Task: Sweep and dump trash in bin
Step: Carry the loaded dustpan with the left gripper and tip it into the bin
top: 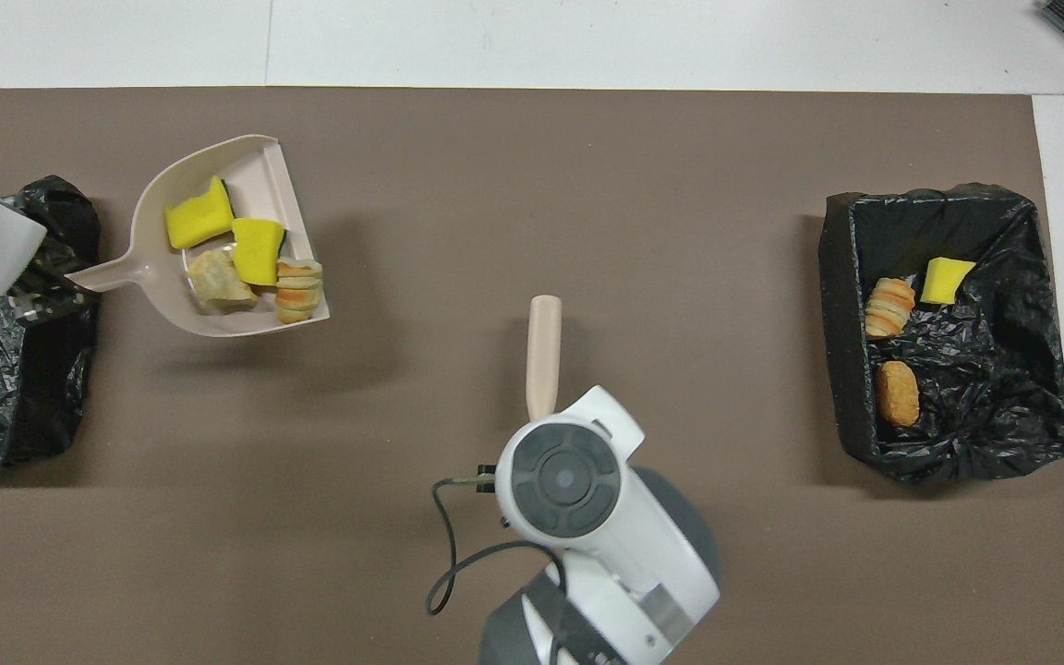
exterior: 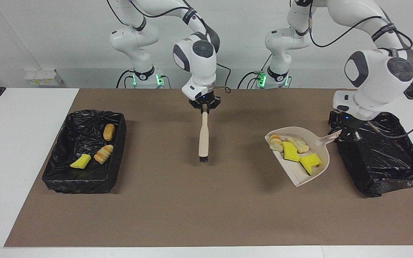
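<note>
End effectors [exterior: 346,133] above brown mat [exterior: 206,208]

no text, labels or numbers readable

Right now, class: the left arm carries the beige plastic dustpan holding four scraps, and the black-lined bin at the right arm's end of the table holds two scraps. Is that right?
Not quite. The black-lined bin at the right arm's end holds three scraps, not two: a yellow sponge chunk, a striped bread piece and an orange-brown roll, as the overhead view shows. The left arm does carry the beige plastic dustpan with four scraps.
</note>
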Motion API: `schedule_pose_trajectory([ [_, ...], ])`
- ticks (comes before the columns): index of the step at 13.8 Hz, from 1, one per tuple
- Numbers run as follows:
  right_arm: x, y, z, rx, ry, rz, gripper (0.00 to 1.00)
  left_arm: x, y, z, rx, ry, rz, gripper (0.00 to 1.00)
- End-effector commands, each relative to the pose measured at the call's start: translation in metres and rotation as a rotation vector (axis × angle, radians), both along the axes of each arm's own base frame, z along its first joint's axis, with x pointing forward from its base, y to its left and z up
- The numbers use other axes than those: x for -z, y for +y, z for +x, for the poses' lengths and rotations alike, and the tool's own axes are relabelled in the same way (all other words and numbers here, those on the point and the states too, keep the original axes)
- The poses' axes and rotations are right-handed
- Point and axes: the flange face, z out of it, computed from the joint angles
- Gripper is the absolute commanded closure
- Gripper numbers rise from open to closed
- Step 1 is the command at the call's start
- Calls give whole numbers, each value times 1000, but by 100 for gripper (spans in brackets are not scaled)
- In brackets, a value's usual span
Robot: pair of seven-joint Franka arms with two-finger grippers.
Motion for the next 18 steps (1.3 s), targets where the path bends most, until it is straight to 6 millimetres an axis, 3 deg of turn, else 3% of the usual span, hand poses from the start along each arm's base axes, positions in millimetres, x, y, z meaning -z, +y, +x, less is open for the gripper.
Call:
schedule_pose_trajectory([
  [1,6,49,-55,5,6,7,100,-12,65,14,95,11,15,100],
  [6,28,88,-142,-53,21,-30,100,-23,178,-8,231,27,119,100],
  [8,39,90,-155,-66,29,-39,100,-27,205,-10,325,38,237,100],
  [10,42,89,-155,-58,45,-32,100,-34,226,-11,358,51,393,100],
  [11,43,88,-152,-66,47,-30,87,-36,228,-12,343,72,453,100],
  [12,43,88,-152,-80,47,-28,67,-38,229,-11,295,89,537,100],
  [13,43,88,-151,-86,46,-26,58,-38,223,-11,274,120,629,100],
  [14,42,89,-150,-84,44,-22,54,-42,204,-5,300,130,704,100],
  [16,39,93,-145,-76,45,-22,44,-46,189,-7,229,193,869,100],
  [18,29,89,-116,-45,26,-18,39,-46,158,-18,162,199,1037,100],
])
